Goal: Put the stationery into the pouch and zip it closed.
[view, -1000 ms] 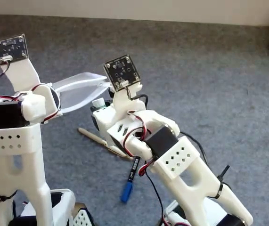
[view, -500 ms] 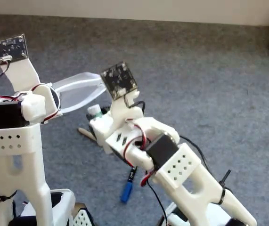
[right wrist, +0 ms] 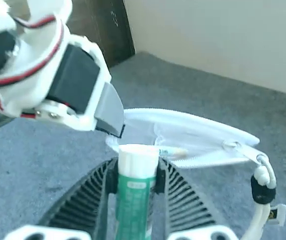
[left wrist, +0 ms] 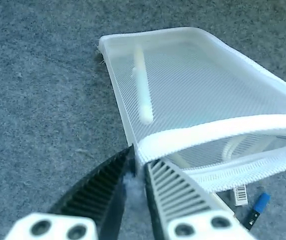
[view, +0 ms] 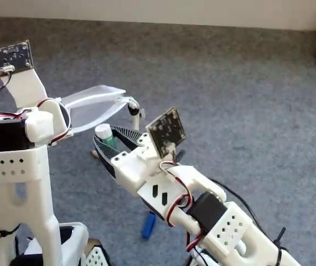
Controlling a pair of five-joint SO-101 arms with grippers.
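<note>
left claw (left wrist: 135, 161): jaws together, clamped on the rim of the pouch (left wrist: 198, 90) at one corner of its mouth.
pouch (view: 94, 105): translucent white mesh, mouth gaping, zip undone. In the high view it sticks out from the left arm (view: 19, 149) toward 3 o'clock and sits at about 10 o'clock of frame centre.
inside pouch: one white stick-shaped item (left wrist: 141, 92) lying along the mesh. Can't tell what it is.
zip pull (right wrist: 259, 187): black bead on a white cord, hanging at the end of the mouth away from the left claw. The high view has the zip pull (view: 135, 109) at 1 o'clock of the right claw (view: 112, 148).
right claw (right wrist: 136, 167): clamped on the glue stick (right wrist: 135, 200), one ribbed jaw on each side of the barrel.
glue stick (view: 104, 134): green body, white cap, cap end out past the jaw tips and facing the pouch (right wrist: 193, 135). High view puts it at 5 o'clock of the mouth, close but not inside. Can't tell if it touches the rim.
blue pen (view: 148, 224): on the carpet (view: 246, 83) at 5 o'clock of the right claw, partly under the right arm (view: 202, 205). Left wrist view shows the blue pen (left wrist: 255, 209) with a blue cap and black barrel, beyond the pouch.
carpet: grey.
</note>
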